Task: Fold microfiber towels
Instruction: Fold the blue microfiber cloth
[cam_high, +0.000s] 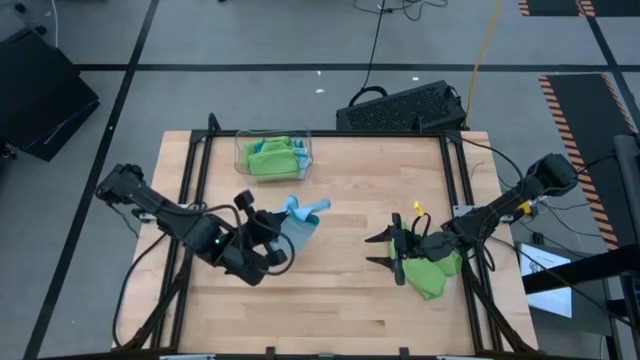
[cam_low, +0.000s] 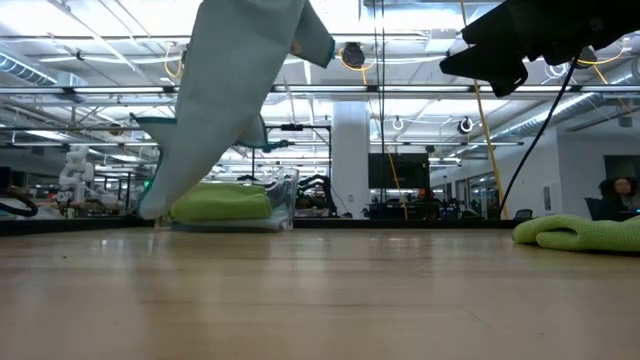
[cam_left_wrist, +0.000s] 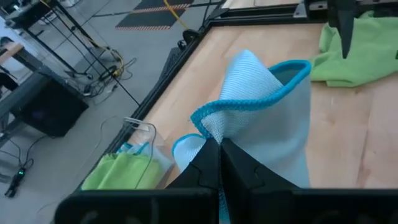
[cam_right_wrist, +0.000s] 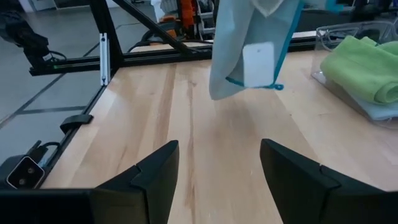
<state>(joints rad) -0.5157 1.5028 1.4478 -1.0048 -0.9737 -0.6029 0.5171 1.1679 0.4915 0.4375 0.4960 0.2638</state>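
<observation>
A light blue microfiber towel (cam_high: 300, 222) with a darker blue stitched edge is being held up off the pale wooden tabletop (cam_high: 330, 290) by the left tool (cam_high: 272, 228), which is clenched tight on a bunched fold of it. In the left wrist view the two dark fingers (cam_left_wrist: 219, 163) are pressed together with the cloth pinched between them. The rest of the cloth is hanging down, and in the low view its lowest corner is being seen close to the wood; whether it is touching can't be told. A small white tag (cam_right_wrist: 259, 64) is dangling on the side facing the right arm.

The right tool (cam_high: 392, 251) is being held released, jaws spread wide and nothing between them, well above the right half of the tabletop and pointed toward the hanging blue cloth. A crumpled lime green microfiber towel (cam_high: 433, 273) is lying just beside it, under the right arm. More folded lime green towels (cam_high: 270, 157) are sitting in a clear plastic tray (cam_high: 305, 158) at the far edge.
</observation>
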